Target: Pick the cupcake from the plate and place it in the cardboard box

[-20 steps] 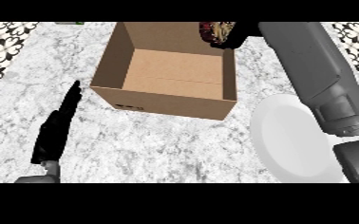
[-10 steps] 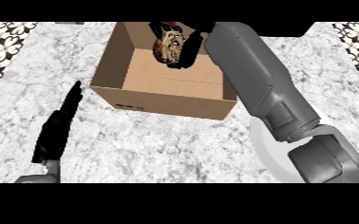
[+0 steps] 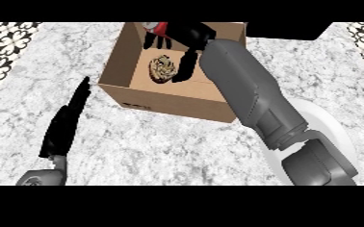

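— Where is the cupcake (image 3: 162, 69)?

— Inside the cardboard box (image 3: 171, 100), lying on its floor toward the left side, frosting turned up toward the camera.

— Is the right hand (image 3: 186, 37) holding it?

— It does not look so. The right hand hangs over the box opening, fingers spread and pointing down; one finger reaches down just beside the cupcake's right edge, but none curl around it. I cannot tell whether that finger touches it.

— And the forearm?

— The grey right forearm (image 3: 249, 96) runs from the lower right of the view up across the box's right wall and covers part of the white plate (image 3: 323, 125) on the marble counter (image 3: 163, 144).

— The other hand?

— The left hand (image 3: 65, 122) rests at the lower left, fingers straight and together, pointing up toward the box, holding nothing, apart from the box.
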Motion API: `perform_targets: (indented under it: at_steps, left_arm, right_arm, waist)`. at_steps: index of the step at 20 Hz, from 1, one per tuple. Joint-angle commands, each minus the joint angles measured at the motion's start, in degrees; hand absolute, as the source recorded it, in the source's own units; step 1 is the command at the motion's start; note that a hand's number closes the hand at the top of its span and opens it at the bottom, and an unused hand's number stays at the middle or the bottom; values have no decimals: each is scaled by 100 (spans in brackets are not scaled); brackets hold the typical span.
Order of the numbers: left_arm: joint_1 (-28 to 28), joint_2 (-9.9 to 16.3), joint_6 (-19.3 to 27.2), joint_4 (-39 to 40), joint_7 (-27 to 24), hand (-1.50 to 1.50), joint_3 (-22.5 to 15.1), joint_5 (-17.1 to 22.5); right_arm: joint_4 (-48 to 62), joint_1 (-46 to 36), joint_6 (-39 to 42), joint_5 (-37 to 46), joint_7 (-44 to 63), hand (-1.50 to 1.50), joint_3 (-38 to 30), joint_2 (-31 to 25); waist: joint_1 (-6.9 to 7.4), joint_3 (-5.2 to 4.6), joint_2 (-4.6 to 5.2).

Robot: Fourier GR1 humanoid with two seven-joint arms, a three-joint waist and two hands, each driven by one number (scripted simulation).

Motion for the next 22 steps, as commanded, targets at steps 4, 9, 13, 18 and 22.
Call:
perform_targets:
  at_steps: [4,9,13,18,22]
  left_arm:
    - [-129,-105,28,68,67,0,-123,-132]
    - [-56,-13,-39,181,-160,0,28,-26]
    - [66,-197,107,-63,-3,0,-134,-133]
    - [-51,-190,162,-125,87,0,-103,-179]
    - [-34,-41,-61,-70,35,0,86,65]
  right_arm:
    - [167,72,27,-735,80,-150,84,31]
    - [137,76,-300,-1735,118,-150,-829,32]
    - [321,-156,-170,-2319,280,-150,-1477,32]
    - [533,-210,415,-2841,256,-150,-2112,-710]
    - [704,-263,220,-2988,424,-150,-2367,-1202]
  waist:
    - [127,2,31]
    - [113,3,48]
    - [45,8,35]
    - [-4,11,87]
    - [59,8,103]
